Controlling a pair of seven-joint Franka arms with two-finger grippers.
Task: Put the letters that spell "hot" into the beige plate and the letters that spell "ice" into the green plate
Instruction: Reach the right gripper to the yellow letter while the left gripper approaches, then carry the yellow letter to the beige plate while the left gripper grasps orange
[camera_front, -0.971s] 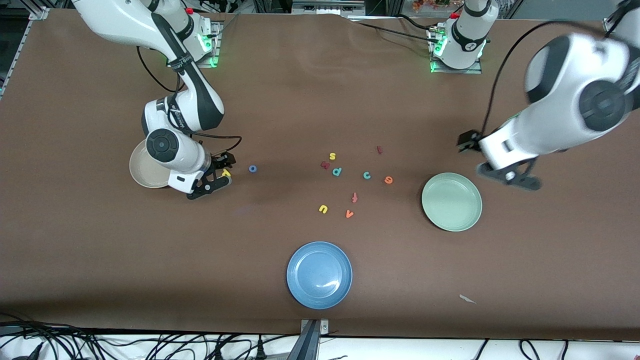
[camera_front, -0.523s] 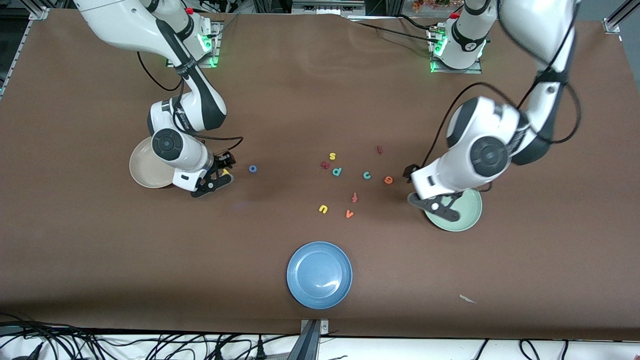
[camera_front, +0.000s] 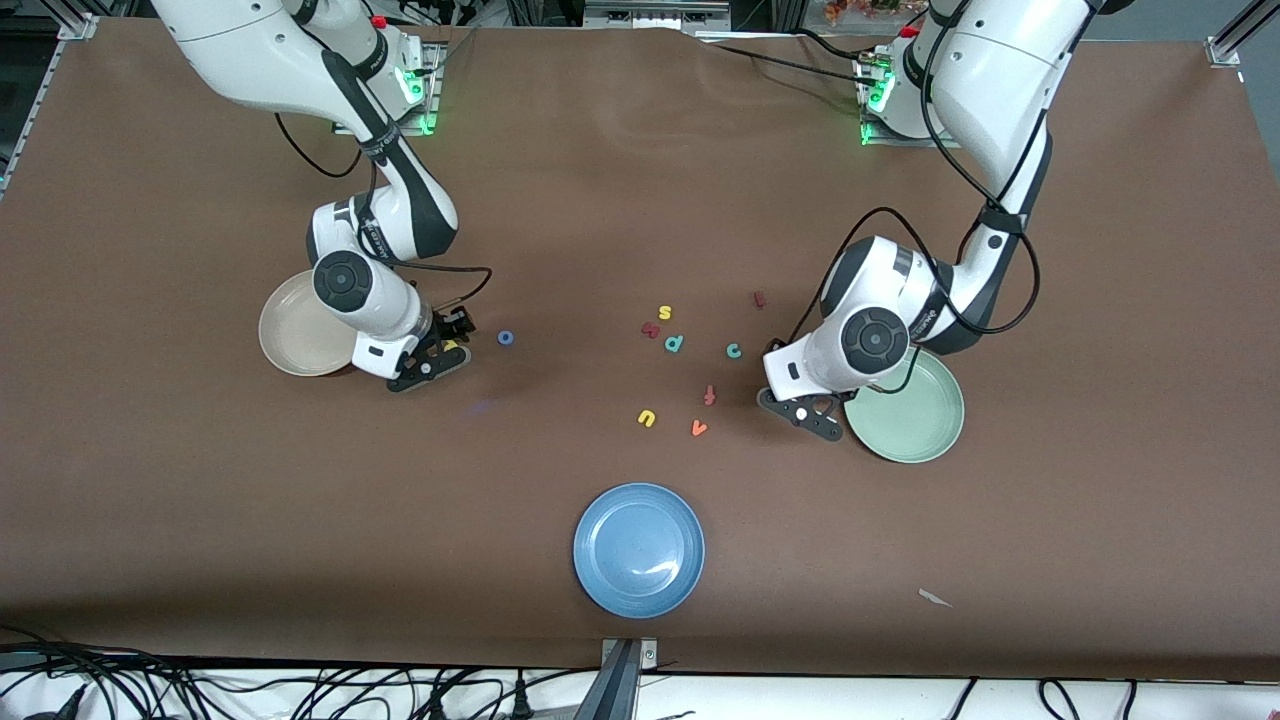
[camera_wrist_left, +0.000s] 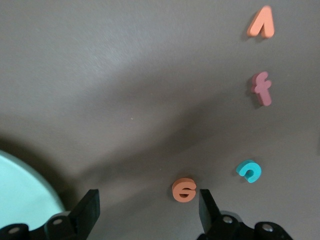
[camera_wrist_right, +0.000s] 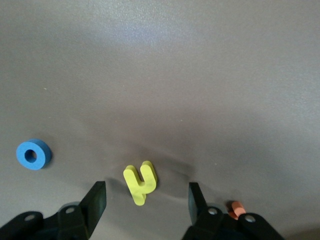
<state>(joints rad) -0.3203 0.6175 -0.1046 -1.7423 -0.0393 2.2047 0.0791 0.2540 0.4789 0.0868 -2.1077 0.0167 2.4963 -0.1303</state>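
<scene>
My right gripper hangs low and open beside the beige plate. The yellow h lies flat between its fingers, touching neither. A small orange letter peeks out beside one finger, mostly hidden. The blue o lies close by. My left gripper is open and low next to the green plate. The orange e lies between its fingers, close to one. The teal c and the dark red i lie nearby.
Other letters sit mid-table: yellow s, a dark red one, teal p, f, yellow u, orange v. A blue plate lies nearest the front camera.
My left arm has swung in from its end of the table and come down over the e beside the green plate. The right gripper has edged slightly toward the o, its fingers a little narrower.
</scene>
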